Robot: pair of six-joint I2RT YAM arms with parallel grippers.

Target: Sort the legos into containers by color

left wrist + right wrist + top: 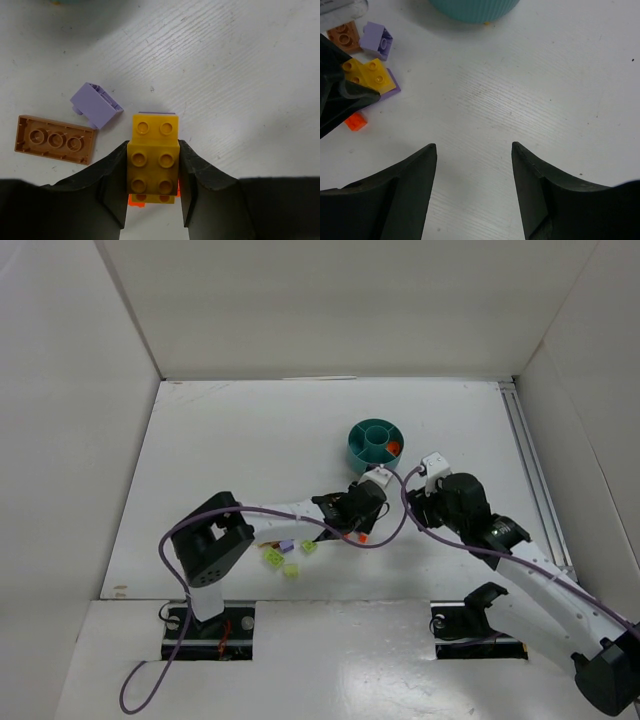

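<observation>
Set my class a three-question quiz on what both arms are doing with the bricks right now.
1. True or false: the left gripper is shut on a yellow brick.
2. What colour is the piece in the teal dish? A lime green, B orange-red, C brown.
3. Fill in: the right gripper is ____, holding nothing.
Key: 1 true; 2 B; 3 open.

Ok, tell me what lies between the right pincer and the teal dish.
Only bare white table: the right wrist view shows no brick between the right pincer and the teal dish.
</observation>
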